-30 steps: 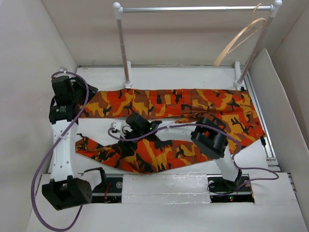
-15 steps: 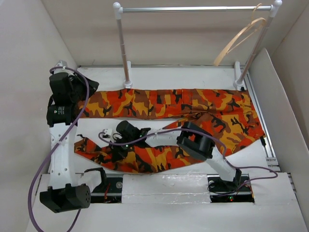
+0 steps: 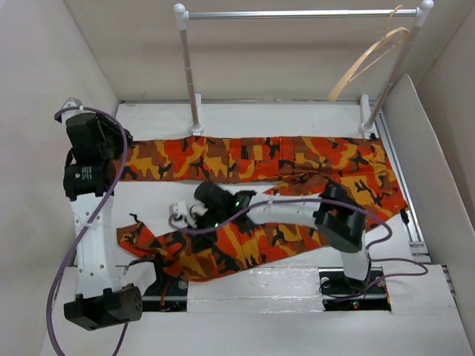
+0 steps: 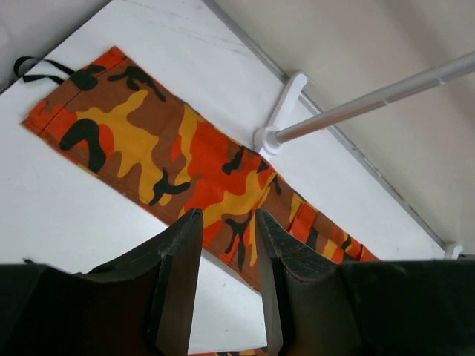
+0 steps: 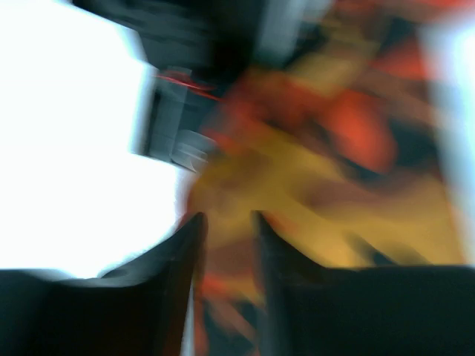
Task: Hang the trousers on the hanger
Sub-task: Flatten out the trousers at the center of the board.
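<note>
The camouflage trousers lie flat on the white table, one leg along the far side and the other along the near side. The pale wooden hanger hangs at the right end of the rail. My left gripper hovers over the left end of the far leg; in the left wrist view it is open and empty above the cloth. My right gripper is a little above the near leg. The right wrist view is blurred; cloth shows between the fingers of this gripper.
The metal clothes rail on two white posts stands at the back, its left foot next to the far leg. White walls close in left and right. A black strap lies at the far leg's hem. The arm bases sit at the near edge.
My right gripper swung left, then back right over the near leg. The near leg has slid and bunched toward the near edge. My left arm has drawn back to the left.
</note>
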Robot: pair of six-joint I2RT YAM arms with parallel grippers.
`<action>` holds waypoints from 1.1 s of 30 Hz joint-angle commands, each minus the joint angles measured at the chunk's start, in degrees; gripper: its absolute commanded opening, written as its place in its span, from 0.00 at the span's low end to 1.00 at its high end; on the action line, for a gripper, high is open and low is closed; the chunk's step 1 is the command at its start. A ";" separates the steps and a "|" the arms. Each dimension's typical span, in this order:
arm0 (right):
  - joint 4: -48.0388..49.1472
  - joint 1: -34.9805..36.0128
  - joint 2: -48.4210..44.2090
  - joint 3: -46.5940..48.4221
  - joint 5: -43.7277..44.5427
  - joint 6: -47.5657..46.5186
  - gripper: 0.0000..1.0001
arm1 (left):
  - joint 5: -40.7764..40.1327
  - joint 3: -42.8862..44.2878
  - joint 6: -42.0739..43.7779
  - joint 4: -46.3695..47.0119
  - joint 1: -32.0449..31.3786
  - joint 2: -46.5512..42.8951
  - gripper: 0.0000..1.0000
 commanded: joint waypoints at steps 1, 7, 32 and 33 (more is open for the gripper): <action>5.84 -9.07 -4.92 -3.66 2.39 -1.44 0.31 | -1.76 -2.86 0.66 -0.71 0.11 -2.11 0.31; -5.16 -13.29 4.99 5.74 8.84 -11.29 0.61 | 3.26 -8.49 0.30 0.61 0.11 -3.95 0.31; 8.02 -31.49 8.18 10.84 -0.58 3.46 0.00 | 9.51 -13.07 5.22 2.63 -1.55 2.02 0.31; 8.46 -32.10 9.05 11.80 -0.75 4.17 0.00 | 8.02 -12.98 5.39 1.76 -2.17 2.54 0.31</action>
